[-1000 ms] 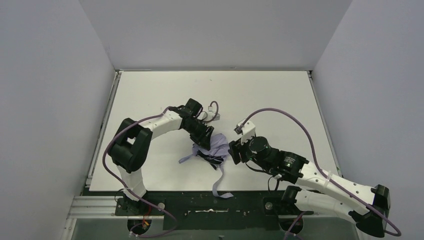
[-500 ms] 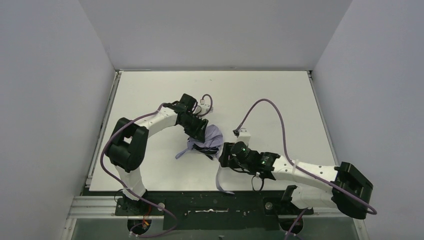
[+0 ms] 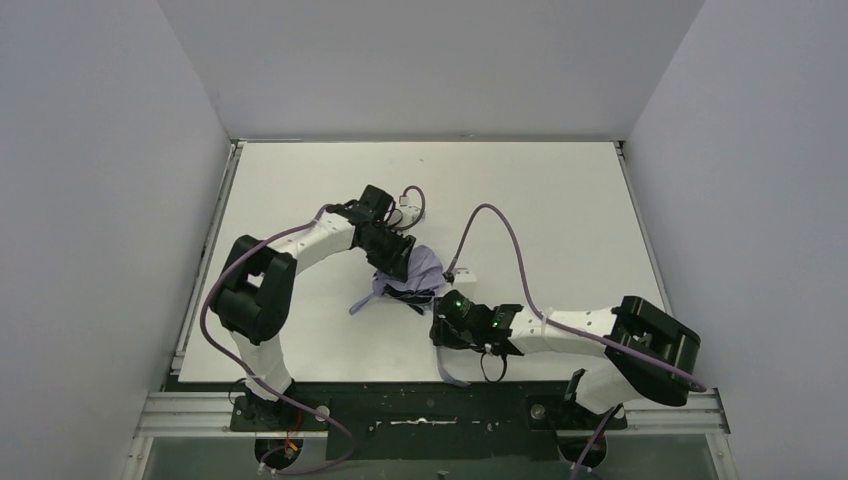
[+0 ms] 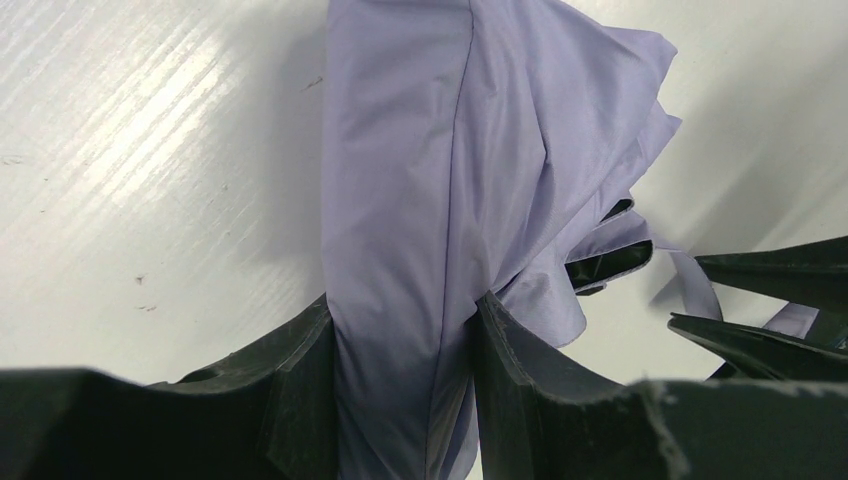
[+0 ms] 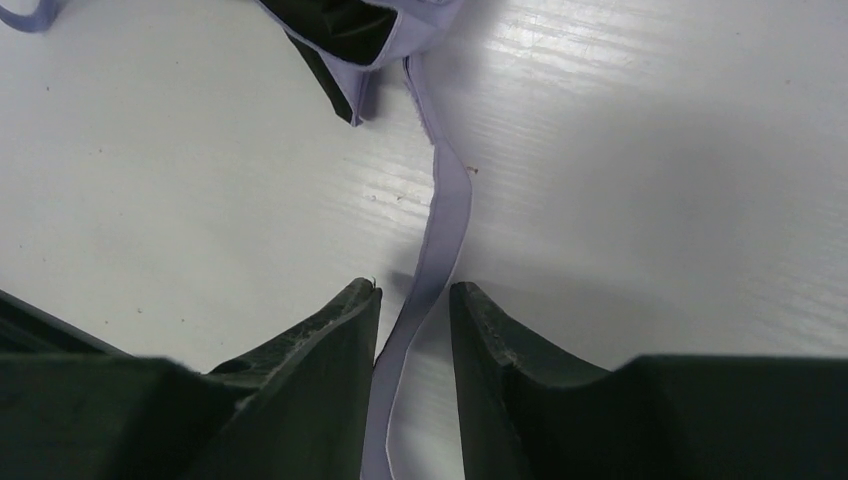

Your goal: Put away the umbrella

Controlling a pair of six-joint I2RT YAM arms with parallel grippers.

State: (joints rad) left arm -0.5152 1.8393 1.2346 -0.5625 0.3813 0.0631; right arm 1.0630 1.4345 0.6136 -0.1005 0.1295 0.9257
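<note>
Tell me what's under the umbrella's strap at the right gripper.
Only bare white table shows beneath the strap; under the bunched umbrella fabric, nothing can be seen.

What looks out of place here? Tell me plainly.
The umbrella lies crumpled mid-table, its cloth bunched rather than wrapped, pinched by the left tool. Its strap trails loose toward the near edge, passing through the open right tool.

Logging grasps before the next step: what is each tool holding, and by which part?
The left tool clamps the umbrella by its bunched lavender canopy fabric. The right tool straddles the strap; it is not pinched yet.
</note>
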